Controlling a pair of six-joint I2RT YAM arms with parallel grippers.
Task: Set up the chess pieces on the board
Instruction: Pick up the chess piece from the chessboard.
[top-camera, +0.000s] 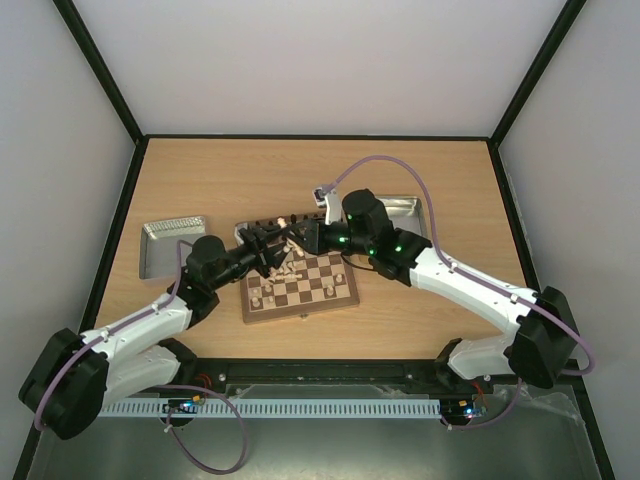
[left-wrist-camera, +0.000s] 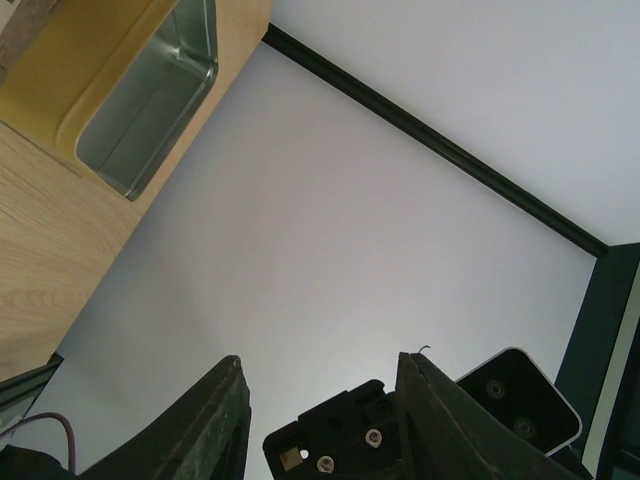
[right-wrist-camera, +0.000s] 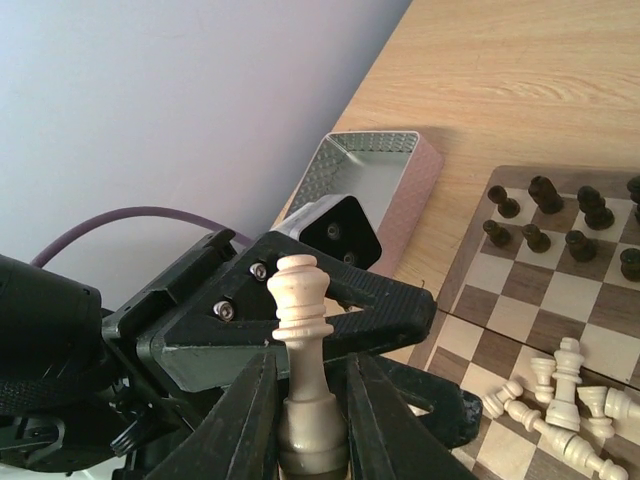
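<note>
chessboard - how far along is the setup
Partly done. The dark chessmen stand in two rows along the far edge of the board, and a few pale pieces seem to stand on the near rows. In hand: the right gripper clamps one pale chessman sideways, clear of the board. Left: a heap of pale pieces lies toppled mid-board and needs standing.

Pale chess pieces (right-wrist-camera: 560, 395) lie toppled on the board (right-wrist-camera: 515, 275); one held sideways.
</note>
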